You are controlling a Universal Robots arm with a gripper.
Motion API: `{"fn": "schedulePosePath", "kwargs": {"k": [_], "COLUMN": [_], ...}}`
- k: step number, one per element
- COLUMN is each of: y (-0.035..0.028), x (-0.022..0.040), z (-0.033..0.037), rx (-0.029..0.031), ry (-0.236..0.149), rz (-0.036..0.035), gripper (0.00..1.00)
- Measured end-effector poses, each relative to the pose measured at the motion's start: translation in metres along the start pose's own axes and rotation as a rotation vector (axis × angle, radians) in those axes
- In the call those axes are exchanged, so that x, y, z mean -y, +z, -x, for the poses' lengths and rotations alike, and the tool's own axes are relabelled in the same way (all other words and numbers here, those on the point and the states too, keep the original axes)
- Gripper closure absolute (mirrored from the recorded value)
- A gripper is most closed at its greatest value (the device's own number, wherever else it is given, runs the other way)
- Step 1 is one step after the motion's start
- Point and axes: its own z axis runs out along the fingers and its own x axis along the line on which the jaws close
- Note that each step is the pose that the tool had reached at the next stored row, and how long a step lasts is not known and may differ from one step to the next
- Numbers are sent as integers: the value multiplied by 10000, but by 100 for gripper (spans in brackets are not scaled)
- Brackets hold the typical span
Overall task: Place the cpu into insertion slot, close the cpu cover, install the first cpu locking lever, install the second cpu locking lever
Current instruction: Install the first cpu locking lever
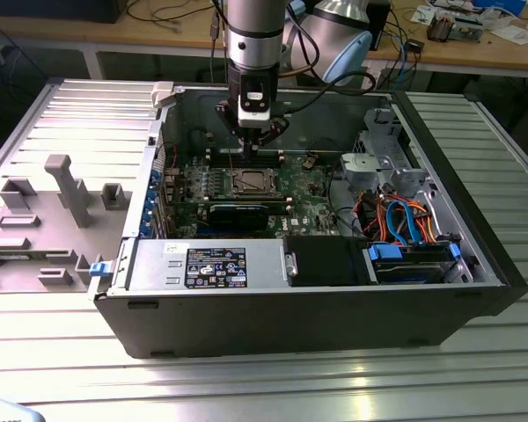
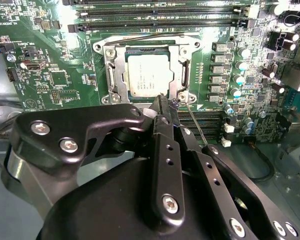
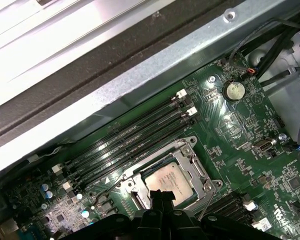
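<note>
You see cpu seated in slot, cover down over it. Gripper at cover's edge, jaws clenched, grasping nothing.

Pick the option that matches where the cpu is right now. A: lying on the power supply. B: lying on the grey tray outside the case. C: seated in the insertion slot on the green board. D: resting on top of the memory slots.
C: in the second wrist view the cpu lies flat inside the insertion slot, its silver top framed by the metal rim, just beyond the end effector.
</note>
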Motion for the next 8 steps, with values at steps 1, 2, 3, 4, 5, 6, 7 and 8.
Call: {"fn": "schedulePosePath", "kwargs": {"k": [1,2,3,4,5,6,7,8], "y": [0,0,0,0,0,0,0,0], "x": [0,0,0,0,0,0,0,0], "z": [0,0,0,0,0,0,0,0], "rx": [1,1,1,1,1,1,2,1], "ry": [-131,-177,-184,-191,-199,-206,-212,-219], "rz": [2,2,2,3,2,2,3,3], "gripper": [89,89,89,89,89,89,89,89]}}
